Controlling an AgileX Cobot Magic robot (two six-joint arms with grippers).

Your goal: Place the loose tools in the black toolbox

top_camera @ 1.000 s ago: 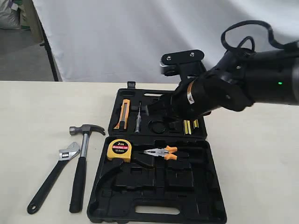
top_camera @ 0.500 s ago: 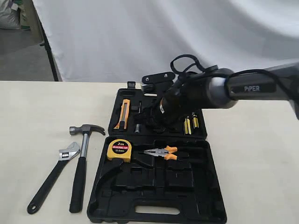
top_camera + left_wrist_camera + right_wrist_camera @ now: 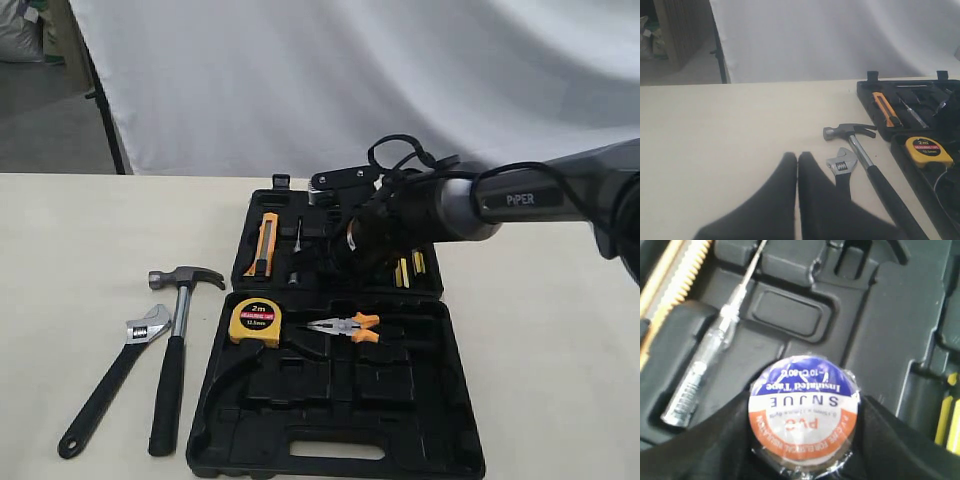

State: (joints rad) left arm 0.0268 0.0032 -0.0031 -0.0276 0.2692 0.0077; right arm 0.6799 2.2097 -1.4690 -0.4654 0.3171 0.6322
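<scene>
Reaching in from 3 o'clock, the right arm [image 3: 520, 200] hangs low over the far half of the black toolbox [image 3: 430, 440], the half at 12 o'clock. The right gripper [image 3: 335, 252] squeezes the small round tape roll [image 3: 804, 410] between its two dark fingers. I cannot tell if the roll touches the plastic under it. A see-through screwdriver [image 3: 702, 375] lies in its slot just beside the roll. An orange knife [image 3: 263, 244] lies near that half's 9 o'clock edge. In the near half, the yellow tape measure [image 3: 255, 322] and the orange-handled pliers [image 3: 345, 326] lie along the 12 o'clock edge, with bare hollows below them. The hammer [image 3: 172, 370] and the wrench [image 3: 105, 385] lie side by side on the table [image 3: 70, 240] at 9 o'clock of the case, apart from its edge, with open table all around. The left gripper [image 3: 797, 161] hovers near the wrench, its fingers pressed together on nothing.
</scene>
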